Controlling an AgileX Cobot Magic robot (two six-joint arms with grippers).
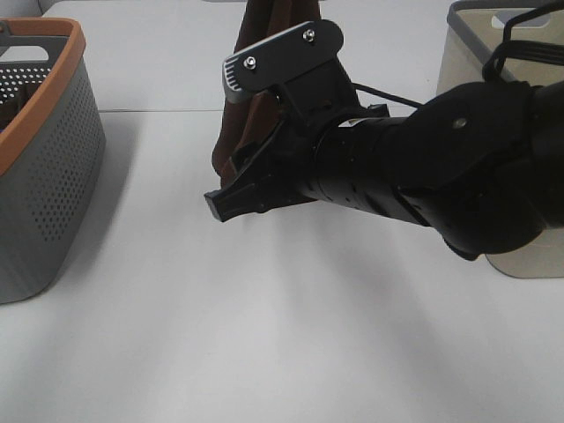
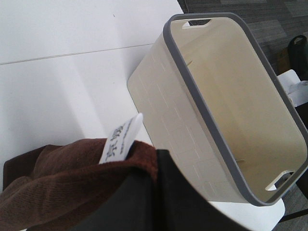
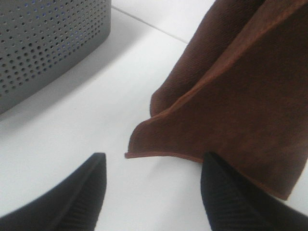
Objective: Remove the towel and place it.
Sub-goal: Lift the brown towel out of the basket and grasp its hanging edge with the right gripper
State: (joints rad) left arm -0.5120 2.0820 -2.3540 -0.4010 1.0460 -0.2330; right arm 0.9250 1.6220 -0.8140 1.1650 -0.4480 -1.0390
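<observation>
The right claw (image 3: 154,163) is spread wide with nothing in it, well above the table (image 1: 264,335) near the middle. Its two dark fingers (image 3: 82,197) point at the bottom corner of the towel (image 3: 231,96), one on each side. To me that looks like lining up to pinch the loose corner so the cloth can be pulled out flat.

The towel itself hangs in folds above the table, running up out of the overhead view. Its lower hem is clear of the surface; I can't tell by how much.

Up top, the left claw (image 2: 149,192) has the brown cloth bunched against its black finger, with the white tag (image 2: 120,139) sticking out. I can't see both jaws, but since the towel hangs in mid-air, I take it to be clamped there.

A grey basket (image 1: 44,176) with an orange rim stands at the left. A beige basket (image 2: 163,120) stands at the far right, with nothing inside that I can see.
</observation>
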